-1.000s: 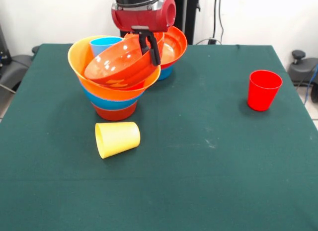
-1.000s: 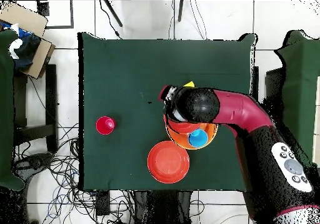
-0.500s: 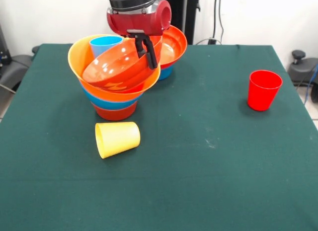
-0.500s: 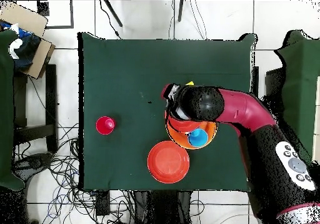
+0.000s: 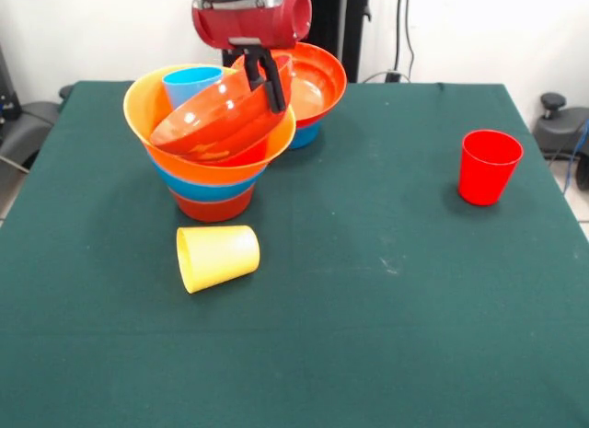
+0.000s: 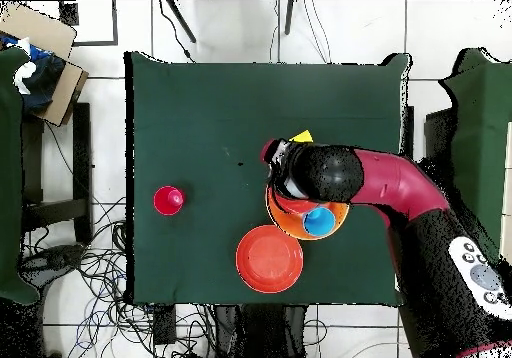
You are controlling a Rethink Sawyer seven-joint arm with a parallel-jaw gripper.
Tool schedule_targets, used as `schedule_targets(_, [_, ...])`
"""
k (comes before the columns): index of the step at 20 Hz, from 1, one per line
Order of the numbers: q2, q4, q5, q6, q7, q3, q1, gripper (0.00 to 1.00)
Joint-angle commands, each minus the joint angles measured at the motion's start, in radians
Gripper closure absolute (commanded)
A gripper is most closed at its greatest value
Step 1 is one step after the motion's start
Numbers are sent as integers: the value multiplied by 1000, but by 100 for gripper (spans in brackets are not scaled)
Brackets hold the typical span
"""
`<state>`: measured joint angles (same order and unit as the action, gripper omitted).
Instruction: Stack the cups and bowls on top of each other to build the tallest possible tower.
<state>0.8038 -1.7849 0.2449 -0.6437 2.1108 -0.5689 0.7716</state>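
The tower stands at the left in the front view: a huge orange bowl [image 5: 145, 106] nested on a blue bowl [image 5: 207, 190] and a red-orange bowl [image 5: 213, 208]. A light blue cup [image 5: 189, 81] stands inside it at the back. My gripper [image 5: 267, 87] is shut on the right rim of a wide red-orange bowl [image 5: 212, 120], which leans tilted inside the huge bowl. A yellow cup [image 5: 217, 257] lies on its side in front of the tower. A red cup [image 5: 488, 166] stands upright at the right. In the overhead view the arm's head hides the fingers.
A second pile, a wide red-orange bowl [image 5: 320, 83] on a blue bowl [image 5: 306, 133], stands just behind the tower. The table [image 5: 386, 336] has a dark green cloth. The overhead view shows that pile [image 6: 269, 259], the red cup [image 6: 168, 200] and cables on the floor.
My gripper has risen a little and shifted left in the front view, lifting the held rim so the red-orange bowl tilts more steeply in the huge orange bowl.
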Motion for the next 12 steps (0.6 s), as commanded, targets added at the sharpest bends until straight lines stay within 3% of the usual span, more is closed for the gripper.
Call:
schedule_targets(1, [-10, -196, 89, 41, -70, 21, 30, 100])
schedule_targets(12, [33, -244, 72, 47, -49, 22, 35, 100])
